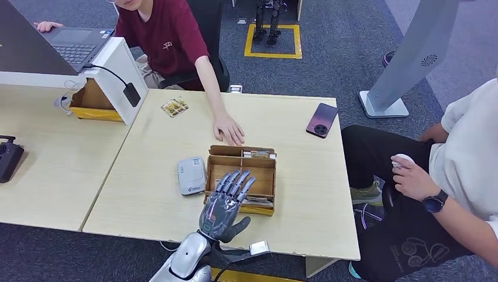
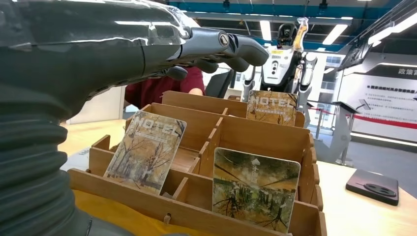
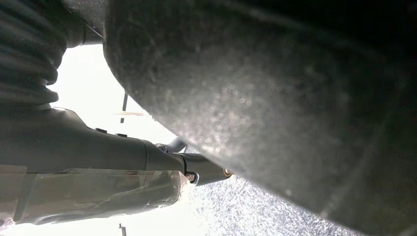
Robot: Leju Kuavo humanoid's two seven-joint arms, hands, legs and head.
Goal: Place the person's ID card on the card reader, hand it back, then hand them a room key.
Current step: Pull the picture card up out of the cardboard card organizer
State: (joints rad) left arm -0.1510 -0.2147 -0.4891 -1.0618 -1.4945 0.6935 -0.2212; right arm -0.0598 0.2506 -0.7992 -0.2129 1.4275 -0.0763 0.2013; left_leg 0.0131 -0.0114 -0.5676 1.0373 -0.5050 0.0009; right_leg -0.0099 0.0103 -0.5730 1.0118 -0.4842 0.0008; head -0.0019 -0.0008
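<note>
Cards (image 2: 146, 150) stood upright in the wooden box (image 1: 267, 170) mid-tabletop (image 1: 152, 200), just right of the white reader (image 1: 191, 174). Left hand (image 1: 226, 202) hovered over the box's near-left slots, fingers spread, holding nothing. Best to come straight down on 1 card, clear of the dividers. A person's hand (image 1: 229, 128) rested just beyond the box; a phone (image 1: 322, 120) lay far right. Right hand's (image 3: 98, 162) state was unclear.

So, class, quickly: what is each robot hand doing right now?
Left hand: open, fingers spread over the wooden card box.
Right hand: cannot be told.
</note>
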